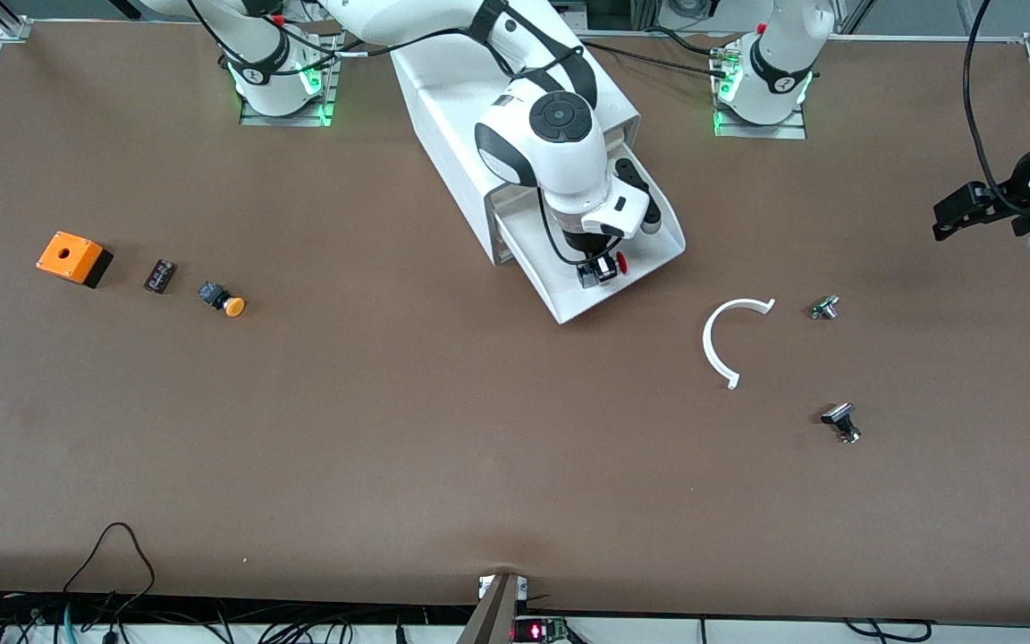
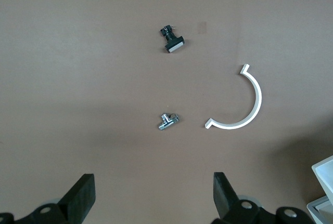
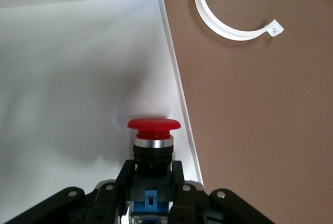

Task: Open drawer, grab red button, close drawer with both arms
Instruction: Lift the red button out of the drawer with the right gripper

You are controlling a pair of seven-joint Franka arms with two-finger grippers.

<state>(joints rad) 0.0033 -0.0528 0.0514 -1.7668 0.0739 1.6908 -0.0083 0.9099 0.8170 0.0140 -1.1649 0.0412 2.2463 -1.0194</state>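
The white cabinet (image 1: 452, 116) has its lowest drawer (image 1: 569, 309) pulled out toward the front camera. My right gripper (image 1: 598, 270) reaches down into that drawer and is shut on the button (image 1: 621, 261). In the right wrist view the fingers (image 3: 125, 174) clamp the button's dark body, and its red cap (image 3: 154, 125) sticks out past them just above the drawer's white floor (image 3: 78, 78), close to the side wall. My left gripper (image 1: 949, 215) hangs open over the table at the left arm's end, with nothing between its fingers (image 2: 83, 195).
A white half-ring (image 1: 730, 340) lies on the table beside the drawer, with a small metal fitting (image 1: 824, 308) and a black part (image 1: 841, 420) toward the left arm's end. Toward the right arm's end lie an orange box (image 1: 72, 258), a dark block (image 1: 160, 275) and an orange-capped button (image 1: 222, 300).
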